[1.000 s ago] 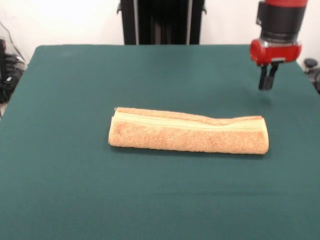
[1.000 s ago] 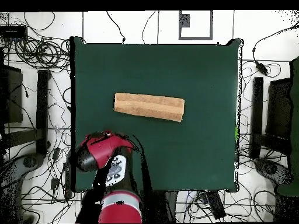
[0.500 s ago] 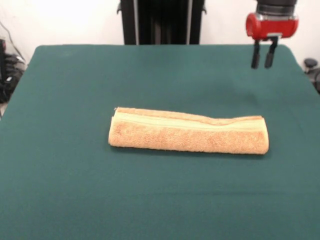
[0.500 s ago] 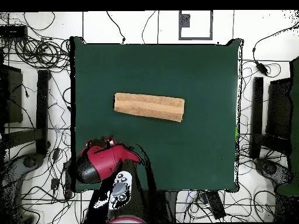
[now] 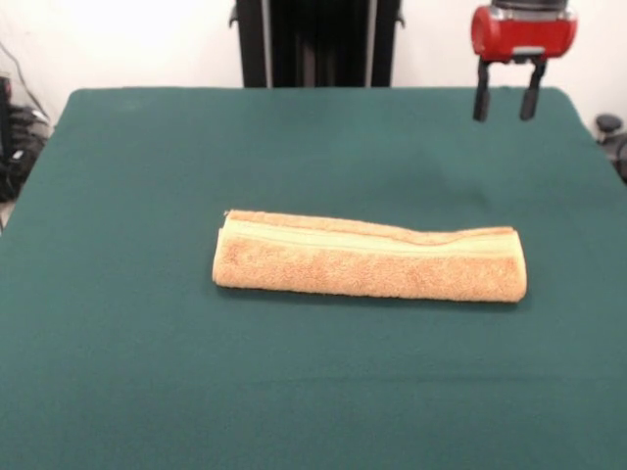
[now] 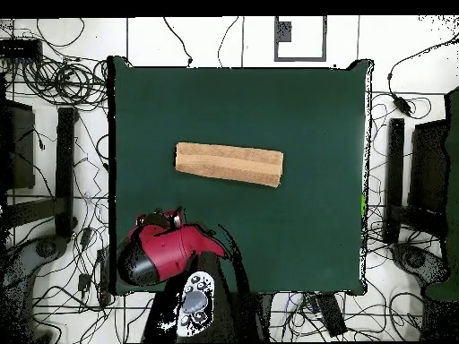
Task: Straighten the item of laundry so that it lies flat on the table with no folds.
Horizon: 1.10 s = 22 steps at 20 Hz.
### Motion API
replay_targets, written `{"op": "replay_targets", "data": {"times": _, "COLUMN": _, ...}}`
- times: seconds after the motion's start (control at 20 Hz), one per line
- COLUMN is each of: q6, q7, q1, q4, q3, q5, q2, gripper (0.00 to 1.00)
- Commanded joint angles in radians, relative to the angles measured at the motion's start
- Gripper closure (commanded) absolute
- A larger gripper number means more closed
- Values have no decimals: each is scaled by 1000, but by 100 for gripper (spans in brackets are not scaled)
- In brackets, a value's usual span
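Towel folded on the counter, my tool up and off it.

I'm looking at the orange-tan terry towel lying mid-counter as a long folded strip, pale woven band running along its top edge (several layers stacked, so nowhere near flat). My tool hangs high near the counter's far corner, well apart from the towel, fingers spread apart with nothing between them.

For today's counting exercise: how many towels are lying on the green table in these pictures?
1. A single orange-tan towel lies folded into a long strip near the middle of the table. The open gripper hangs apart from it, above the far edge. Nothing seems hidden.
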Motion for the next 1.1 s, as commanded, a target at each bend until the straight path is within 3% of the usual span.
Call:
{"op": "replay_targets", "data": {"times": 0.05, "q6": -6, "q7": 94, "q1": 26, "q4": 80, "q3": 46, "q5": -33, "q2": 17, "gripper": 0}}
{"op": "replay_targets", "data": {"times": 0.6, "q6": 210, "q7": -283, "q1": -56, "q4": -45, "q3": 243, "q5": -298, "q2": 39, "gripper": 0}}
{"op": "replay_targets", "data": {"times": 1.1, "q6": 311, "q7": -467, "q1": -159, "q4": -119, "q3": 446, "q5": -541, "q2": 120, "gripper": 0}}
